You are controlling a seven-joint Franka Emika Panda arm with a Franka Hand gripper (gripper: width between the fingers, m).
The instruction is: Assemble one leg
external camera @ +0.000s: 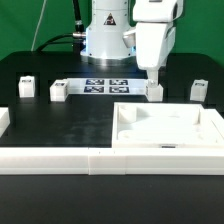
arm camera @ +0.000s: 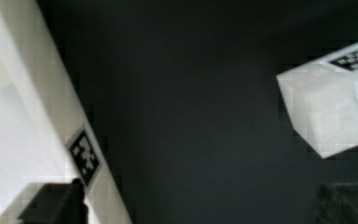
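Note:
Several small white legs stand on the black table in the exterior view: two at its left (external camera: 27, 87) (external camera: 59, 92), one in the middle (external camera: 155, 92), one at its right (external camera: 199, 88). My gripper (external camera: 152, 78) hangs straight down just above the middle leg, close to its top. In the wrist view the gripper (arm camera: 197, 205) is open. Its dark fingertips (arm camera: 51, 205) stand wide apart with bare black table and a white tagged edge between them. A tagged white leg (arm camera: 332, 100) lies off to one side, outside the jaws. A large white tagged piece (arm camera: 25, 110) fills the other side.
The wide white tray-like piece (external camera: 165, 125) lies just in front of the middle leg. Long white border rails (external camera: 50, 157) run along the front, with a short white piece (external camera: 3, 120) at the exterior view's left. The marker board (external camera: 105, 85) lies before the robot base (external camera: 105, 35).

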